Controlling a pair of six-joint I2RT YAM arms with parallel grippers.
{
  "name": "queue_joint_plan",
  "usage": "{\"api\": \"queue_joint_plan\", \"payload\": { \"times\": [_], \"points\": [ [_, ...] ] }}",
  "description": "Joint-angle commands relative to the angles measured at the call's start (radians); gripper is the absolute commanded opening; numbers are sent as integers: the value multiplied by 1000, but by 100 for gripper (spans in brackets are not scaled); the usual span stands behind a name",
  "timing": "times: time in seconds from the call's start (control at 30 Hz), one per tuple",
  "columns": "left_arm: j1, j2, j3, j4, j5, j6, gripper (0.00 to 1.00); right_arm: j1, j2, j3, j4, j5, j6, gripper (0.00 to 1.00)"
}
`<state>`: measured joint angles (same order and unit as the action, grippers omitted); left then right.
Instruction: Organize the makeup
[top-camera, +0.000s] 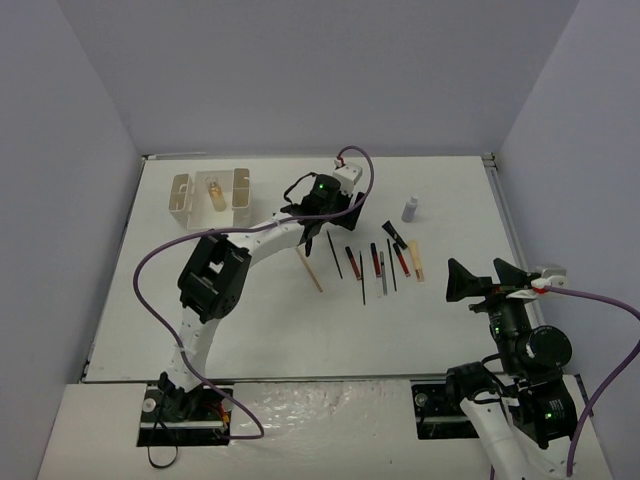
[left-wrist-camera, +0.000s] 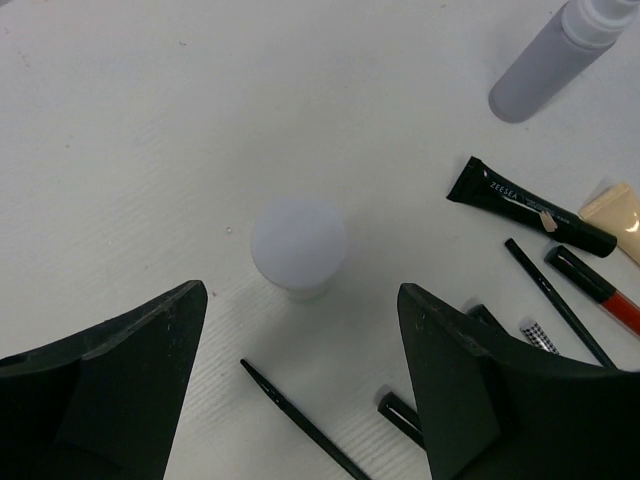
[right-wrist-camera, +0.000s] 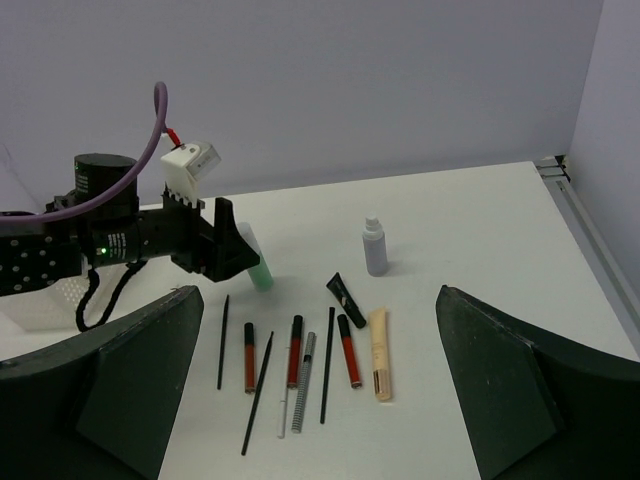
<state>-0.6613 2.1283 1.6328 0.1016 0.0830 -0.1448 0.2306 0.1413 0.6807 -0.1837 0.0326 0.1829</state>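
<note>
My left gripper (top-camera: 335, 225) (left-wrist-camera: 300, 310) is open and low over a green bottle (right-wrist-camera: 257, 268) with a white cap (left-wrist-camera: 298, 245). The bottle stands just past the fingertips, apart from both fingers (left-wrist-camera: 120, 380). A grey bottle (top-camera: 410, 208) (left-wrist-camera: 545, 70) (right-wrist-camera: 375, 248) stands to the right. An amber bottle (top-camera: 213, 192) lies in the organizer box (top-camera: 185, 195). A row of black pencils, red glosses (right-wrist-camera: 296, 350), a black tube (left-wrist-camera: 530, 205) and a tan tube (right-wrist-camera: 380, 352) lies mid-table (top-camera: 375, 260). My right gripper (top-camera: 482, 272) (right-wrist-camera: 318, 292) is open and empty, right of the row.
A thin tan stick (top-camera: 308, 268) lies left of the row. A thin black pencil (left-wrist-camera: 300, 420) lies under my left gripper. White walls stand behind and at both sides of the table.
</note>
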Motion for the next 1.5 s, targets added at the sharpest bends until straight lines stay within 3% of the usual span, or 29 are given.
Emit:
{"api": "queue_joint_plan", "payload": {
  "times": [0.0, 0.17, 0.27, 0.53, 0.73, 0.93, 1.17, 1.47],
  "points": [
    [-6, 16, 101, 97, -26, -24, 72, 6, 8, 0, 86, -22, -6, 100],
    [-6, 51, 133, 105, -26, -35, 67, 7, 9, -3, 86, -22, -7, 100],
    [-6, 65, 146, 102, -26, -41, 57, 6, 12, -1, 86, -23, -7, 100],
    [-6, 10, 102, 132, -45, -30, 2, 6, 7, -3, 86, -22, -8, 100],
    [-3, -139, 38, 124, -77, -1, 0, 6, 4, -3, 87, -22, -8, 100],
    [50, -378, -35, -2, -243, 1, 0, 6, -2, -1, 86, -22, -6, 100],
    [270, -622, -161, -104, -255, -10, 0, 6, -9, -1, 86, -22, -6, 100],
    [508, -667, -288, -121, -182, -28, 0, 7, -14, -4, 89, -22, -8, 100]
  ]
}}
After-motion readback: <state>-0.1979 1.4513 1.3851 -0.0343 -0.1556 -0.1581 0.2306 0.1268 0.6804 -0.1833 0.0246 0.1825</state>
